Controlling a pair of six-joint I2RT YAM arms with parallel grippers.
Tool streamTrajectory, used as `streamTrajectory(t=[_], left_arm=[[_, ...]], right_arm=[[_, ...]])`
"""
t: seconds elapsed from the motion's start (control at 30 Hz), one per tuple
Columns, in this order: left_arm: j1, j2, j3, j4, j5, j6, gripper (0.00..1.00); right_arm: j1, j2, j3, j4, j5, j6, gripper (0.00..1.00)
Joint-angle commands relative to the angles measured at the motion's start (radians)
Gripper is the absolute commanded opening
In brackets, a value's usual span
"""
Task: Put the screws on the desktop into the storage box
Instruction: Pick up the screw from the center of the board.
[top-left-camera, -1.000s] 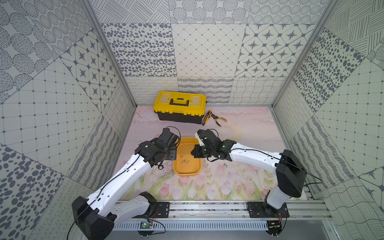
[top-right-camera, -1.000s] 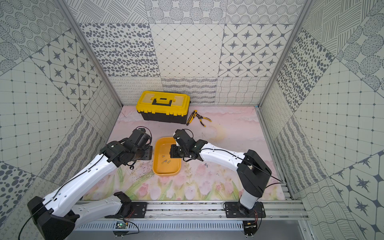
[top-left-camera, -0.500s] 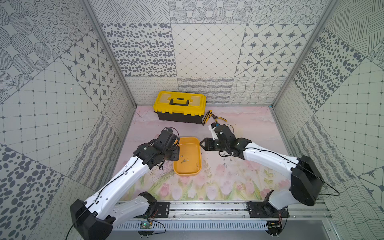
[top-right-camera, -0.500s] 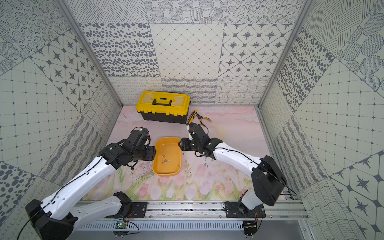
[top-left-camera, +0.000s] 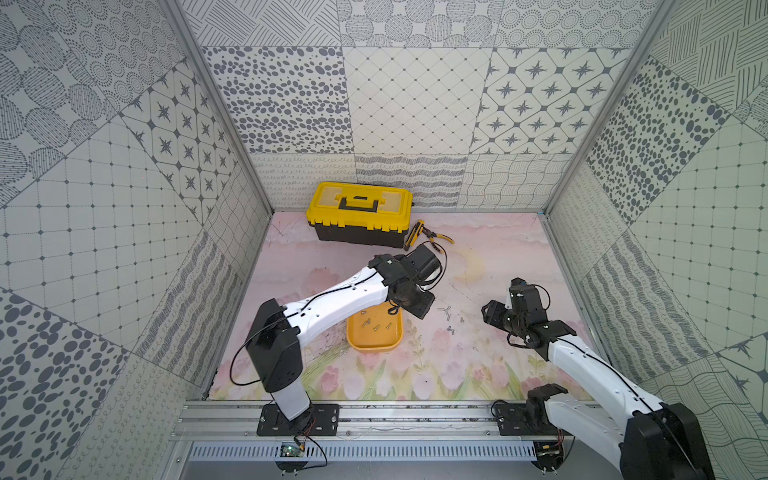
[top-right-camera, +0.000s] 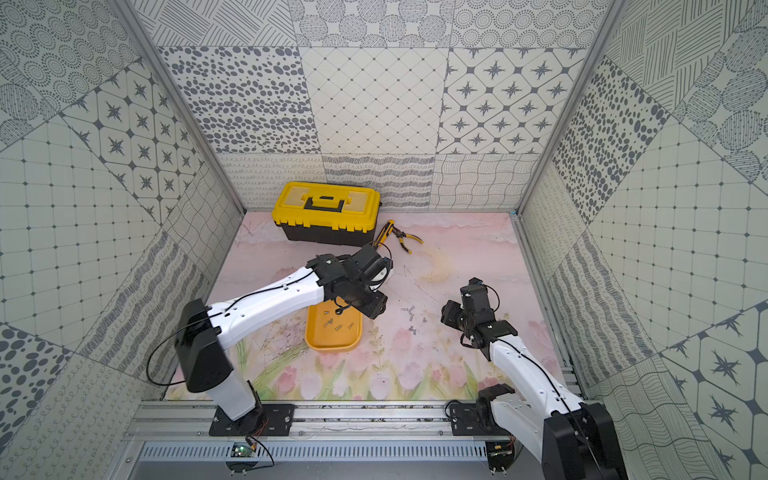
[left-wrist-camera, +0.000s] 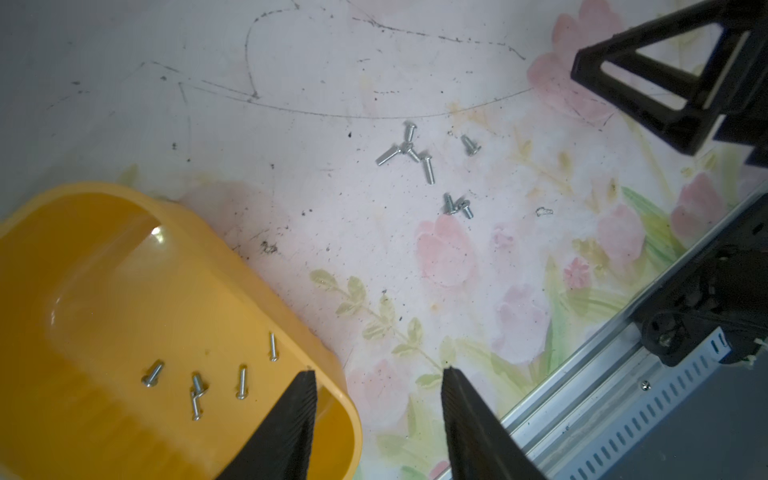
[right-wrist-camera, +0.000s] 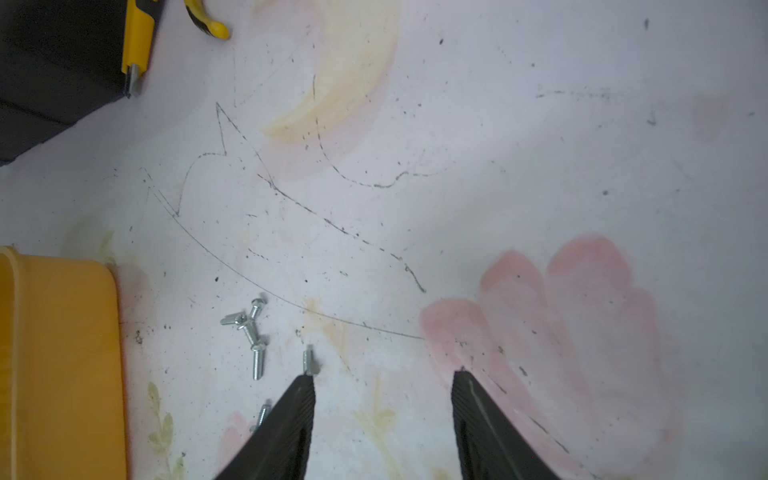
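Orange storage box (left-wrist-camera: 232, 266) holds five screws (left-wrist-camera: 242, 382); seven on desktop (left-wrist-camera: 291, 145); left gripper (left-wrist-camera: 378, 370), right gripper (right-wrist-camera: 384, 374) part-open, empty.

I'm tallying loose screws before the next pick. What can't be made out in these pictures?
- The storage box: far end hidden under the left arm in both top views; cut off by the picture edge in both wrist views.
- One screw: partly behind the right gripper's fingers, right wrist view.
- The loose screws on the desktop: too small to count in the top views.
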Motion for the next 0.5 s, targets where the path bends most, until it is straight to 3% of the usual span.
streamTrajectory(t=[0.0, 0.2, 0.47], left_arm=[[-0.024, 0.214, 0.184, -0.076, 0.102, 0.209, 0.55], [-0.058, 0.357, 0.224, -0.022, 0.070, 0.444, 0.61], [-0.049, 0.476, 0.313, -0.016, 0.037, 0.571, 0.60]], right_arm=[[-0.016, -0.006, -0.003, 0.035, 0.004, -0.026, 0.58], [-0.019, -0.001, -0.008, 0.042, 0.002, -0.020, 0.56], [-0.019, -0.017, -0.017, 0.051, 0.001, -0.018, 0.56]])
